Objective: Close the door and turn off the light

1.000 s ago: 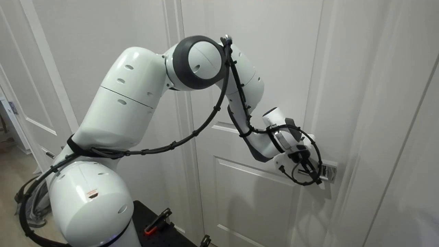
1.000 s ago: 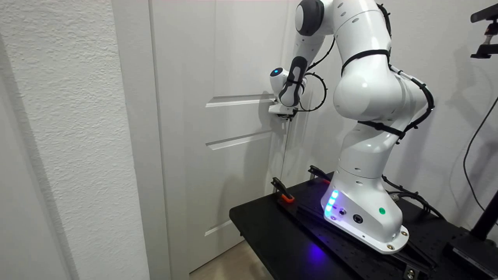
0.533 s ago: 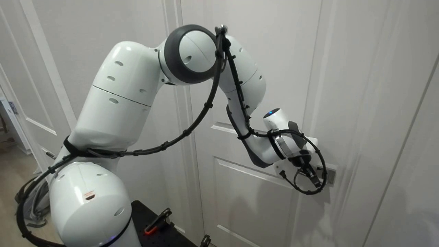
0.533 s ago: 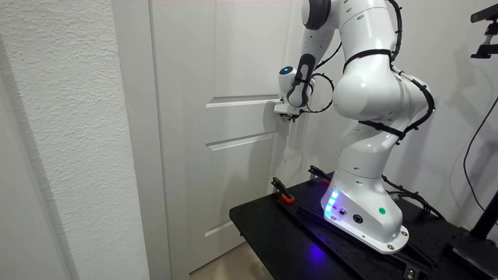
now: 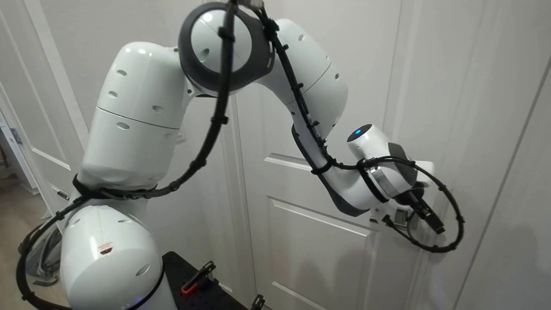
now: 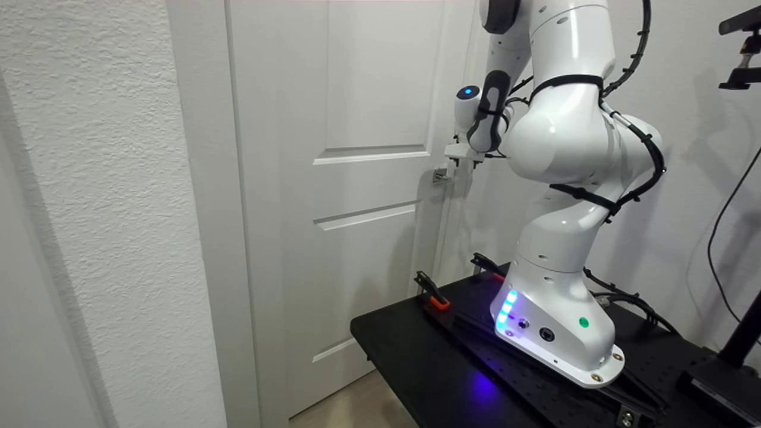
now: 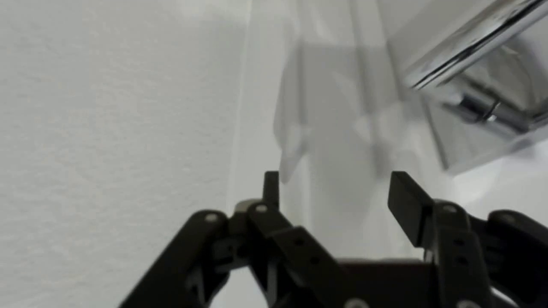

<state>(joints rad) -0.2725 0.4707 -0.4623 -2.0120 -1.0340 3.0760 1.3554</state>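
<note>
The white panelled door (image 5: 316, 254) fills the middle of an exterior view, and it also shows in an exterior view (image 6: 368, 184). It stands in or close to its frame; I cannot tell if it is latched. Its silver lever handle (image 6: 440, 176) shows on a square plate, and large at the upper right of the wrist view (image 7: 471, 40). My gripper (image 7: 335, 188) is open and empty, its fingers wide apart, beside the handle on the frame side. It also shows in an exterior view (image 5: 439, 229). What looks like the light's switch plate (image 5: 181, 135) peeks out past the upper arm, mostly hidden.
The black table (image 6: 392, 339) bears the arm base and clamps (image 6: 433, 291). A black stand (image 6: 728, 345) is at its right. A side wall (image 7: 128, 128) stands close to the gripper. Another door (image 5: 47, 112) and a bag (image 5: 43, 254) are at far left.
My gripper has come off the lever handle and moved right, away from the door face, so the handle plate now shows. The elbow has swung left. The door shows little or no shift.
</note>
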